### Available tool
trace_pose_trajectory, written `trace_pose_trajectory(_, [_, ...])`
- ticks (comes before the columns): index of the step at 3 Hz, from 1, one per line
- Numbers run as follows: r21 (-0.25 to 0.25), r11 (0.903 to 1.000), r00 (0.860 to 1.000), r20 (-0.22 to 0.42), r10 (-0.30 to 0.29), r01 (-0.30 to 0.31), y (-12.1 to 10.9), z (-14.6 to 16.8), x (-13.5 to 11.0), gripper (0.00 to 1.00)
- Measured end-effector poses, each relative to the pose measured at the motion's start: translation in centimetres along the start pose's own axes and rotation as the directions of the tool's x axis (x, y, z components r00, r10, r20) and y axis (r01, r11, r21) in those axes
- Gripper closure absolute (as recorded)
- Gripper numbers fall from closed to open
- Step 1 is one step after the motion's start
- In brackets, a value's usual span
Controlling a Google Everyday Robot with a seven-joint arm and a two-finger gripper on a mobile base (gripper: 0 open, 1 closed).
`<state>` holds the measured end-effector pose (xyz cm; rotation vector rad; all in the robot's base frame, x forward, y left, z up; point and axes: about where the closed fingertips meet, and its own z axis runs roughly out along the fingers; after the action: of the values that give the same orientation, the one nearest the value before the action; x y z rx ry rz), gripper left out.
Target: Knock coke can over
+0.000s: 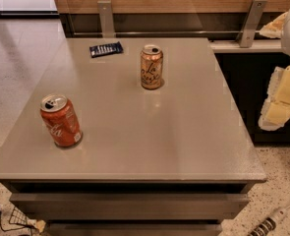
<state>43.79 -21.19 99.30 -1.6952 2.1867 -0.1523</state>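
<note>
The coke can (61,120) is red-orange with white script and a silver top. It stands upright near the front left corner of the grey table (184,132). My gripper (277,109) shows as white and pale yellow parts at the right edge of the view. It hangs beyond the table's right side, far from the coke can and touching nothing.
A paler tan-orange can with dark script (151,67) stands upright toward the back middle of the table. A dark blue packet (105,48) lies flat near the back left. A wooden wall panel with metal brackets runs behind the table. A power strip (267,225) lies on the floor at lower right.
</note>
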Motion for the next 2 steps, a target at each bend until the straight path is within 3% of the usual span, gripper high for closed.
trace_pose_trajectory(1, [0.000, 1.0000, 1.000, 0.000, 0.000, 0.000, 0.00, -0.01, 0.00, 0.00])
trace_pose_trajectory(2, [-0.012, 0.9999, 0.999, 0.048, -0.006, 0.007, -0.11, 0.49, -0.53, 0.00])
